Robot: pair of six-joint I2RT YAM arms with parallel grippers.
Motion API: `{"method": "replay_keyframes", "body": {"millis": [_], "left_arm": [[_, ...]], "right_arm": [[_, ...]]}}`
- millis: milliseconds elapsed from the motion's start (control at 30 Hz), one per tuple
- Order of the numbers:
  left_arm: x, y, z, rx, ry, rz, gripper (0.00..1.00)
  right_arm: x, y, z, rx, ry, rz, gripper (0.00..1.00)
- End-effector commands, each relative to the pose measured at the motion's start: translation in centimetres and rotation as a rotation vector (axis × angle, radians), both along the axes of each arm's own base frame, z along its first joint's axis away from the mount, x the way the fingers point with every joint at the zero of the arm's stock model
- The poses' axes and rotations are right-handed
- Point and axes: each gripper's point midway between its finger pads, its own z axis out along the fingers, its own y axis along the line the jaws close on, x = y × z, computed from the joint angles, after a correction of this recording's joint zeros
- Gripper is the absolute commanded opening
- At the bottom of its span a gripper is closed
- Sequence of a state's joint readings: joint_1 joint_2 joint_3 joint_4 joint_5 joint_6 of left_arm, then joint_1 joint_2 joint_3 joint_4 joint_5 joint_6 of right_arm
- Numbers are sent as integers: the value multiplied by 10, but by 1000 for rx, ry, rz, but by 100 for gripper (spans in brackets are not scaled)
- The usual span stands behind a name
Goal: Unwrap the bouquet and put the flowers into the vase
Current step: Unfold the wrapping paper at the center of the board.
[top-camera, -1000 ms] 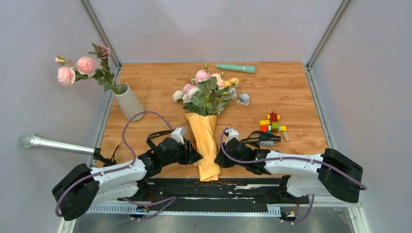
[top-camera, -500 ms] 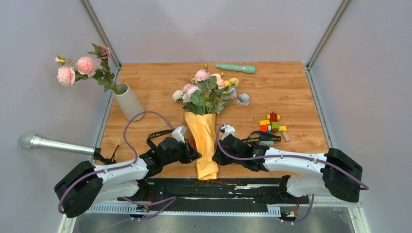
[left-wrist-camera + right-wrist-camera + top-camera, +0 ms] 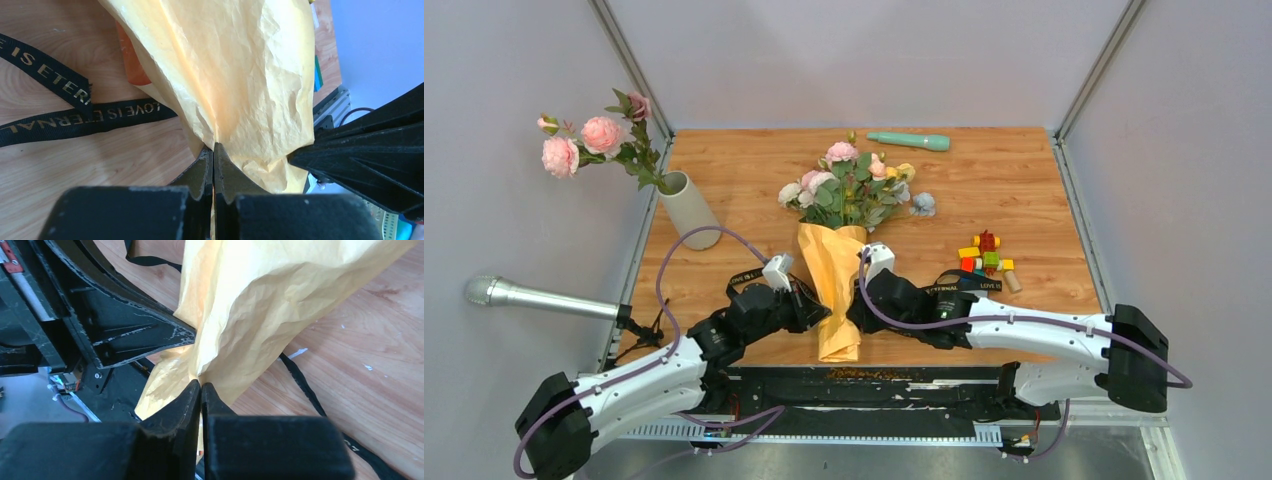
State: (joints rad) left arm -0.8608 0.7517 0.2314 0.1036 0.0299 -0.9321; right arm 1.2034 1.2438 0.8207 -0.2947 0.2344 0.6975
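The bouquet lies mid-table, its orange-tan paper (image 3: 834, 290) pointing toward me and the flowers (image 3: 849, 190) fanning out at the far end. My left gripper (image 3: 816, 310) is shut on the paper's left side, and its jaws pinch a crinkled fold (image 3: 240, 65) in the left wrist view. My right gripper (image 3: 854, 312) is shut on the right side, with a fold of paper (image 3: 260, 300) caught between its tips. The black strap (image 3: 749, 275) lies loose on the wood. The off-white vase (image 3: 687, 210) stands tilted at the left edge with pink flowers (image 3: 584, 140) in it.
A teal stick (image 3: 909, 141) lies at the far edge. Small coloured toy blocks (image 3: 986, 255) sit right of the bouquet beside more strap (image 3: 969, 285). A grey metal tube (image 3: 539, 297) juts in at the left. A black rail (image 3: 874, 385) runs along the near edge.
My left gripper has shut on the paper. Both arms have moved up and the bouquet has stayed in about the same spot.
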Motion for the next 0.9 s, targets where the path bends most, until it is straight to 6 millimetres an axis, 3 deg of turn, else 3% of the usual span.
{"method": "replay_keyframes", "body": {"millis": [0,167,300,433,567,867], "left_arm": [[8,1,20,-6,-50,16,0],[7,3,14,-30,-29,17,0],[7,2,15,-44,-25,15,0],[7,3,13,-39,-25,17,0],[6,3,12,-38,-19,16,0],[6,2,11,-36,-16,11,0]], "right_arm": [[11,0,37,75,-82,-42,16],[22,-33,42,100,-138,-149,58],[32,-57,19,145,-122,-205,70],[35,-66,-3,246,-91,-182,84],[36,-63,-7,390,-97,-127,87],[29,-50,-10,518,-103,20,86]]}}
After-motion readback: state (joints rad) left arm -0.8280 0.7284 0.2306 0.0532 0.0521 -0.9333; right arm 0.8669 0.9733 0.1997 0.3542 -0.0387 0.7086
